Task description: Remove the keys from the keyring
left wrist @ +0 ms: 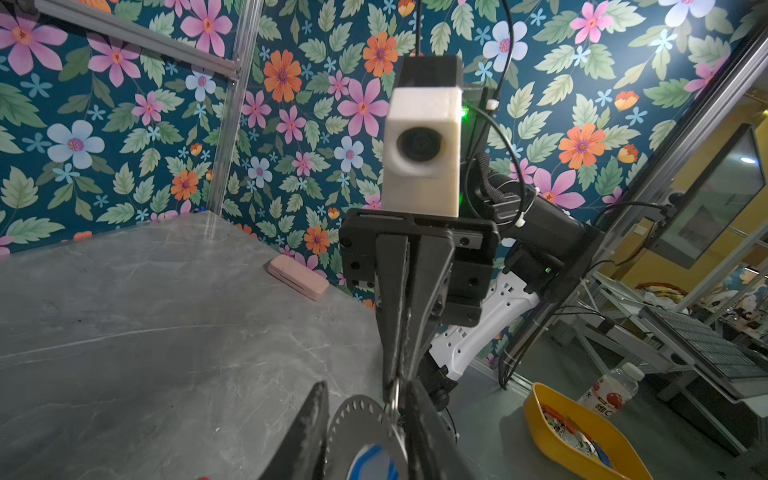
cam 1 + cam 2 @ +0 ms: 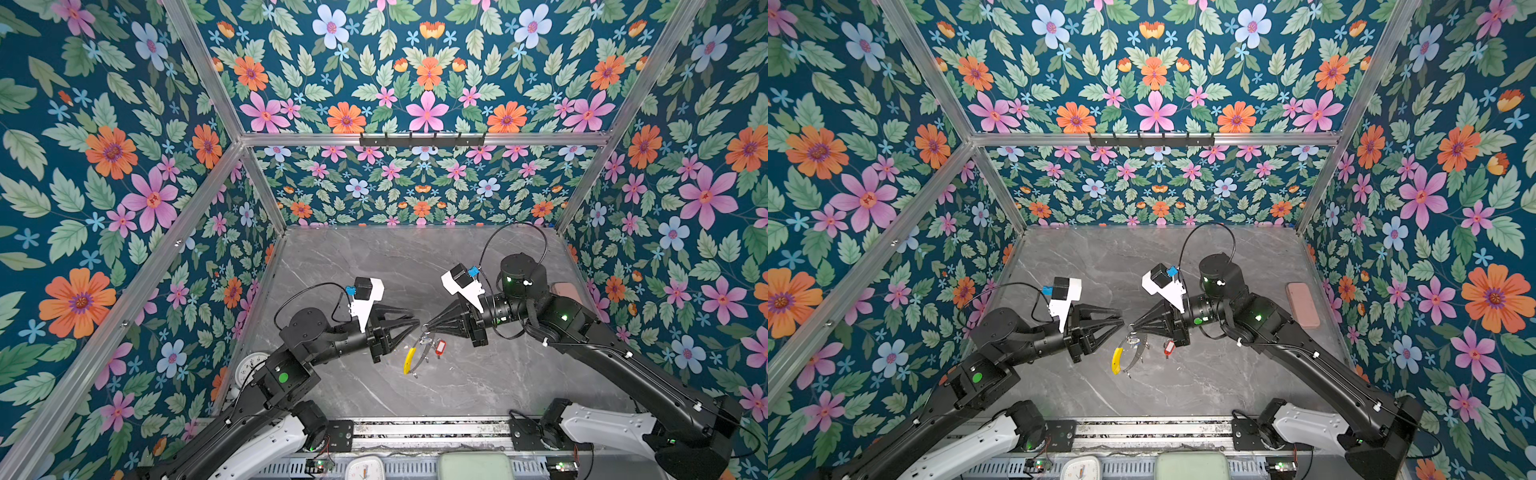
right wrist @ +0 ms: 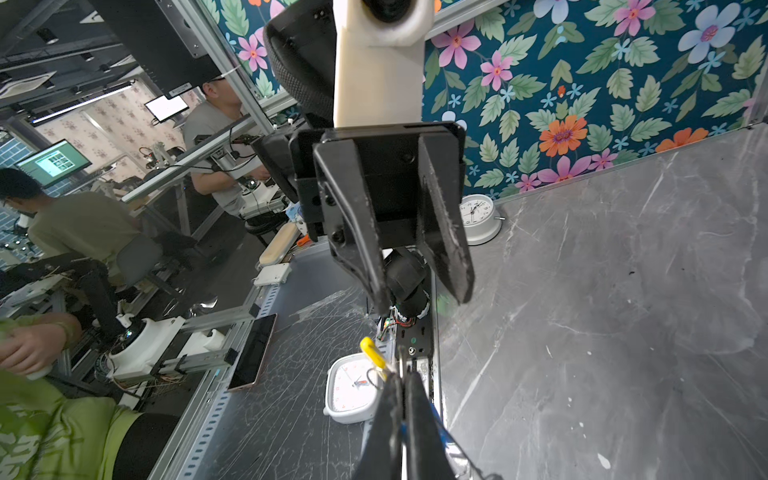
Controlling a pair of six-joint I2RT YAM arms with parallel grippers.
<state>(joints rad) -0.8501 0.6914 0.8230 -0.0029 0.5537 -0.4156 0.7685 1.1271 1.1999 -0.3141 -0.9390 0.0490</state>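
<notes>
The keyring hangs over the grey table from my right gripper, which is shut on its thin dark hoop. Its yellow section curves down on the left. A key with a red tag dangles to the right, and silver pieces bunch near the top. My left gripper faces the right one tip to tip, open with nothing between its fingertips. In the left wrist view a blurred grey perforated disc with a blue middle shows low between the left fingers.
A round white clock stands at the table's left edge. A pink case lies at the right wall. A square white clock and a pale green block sit on the front rail. A yellow bowl is beyond the table.
</notes>
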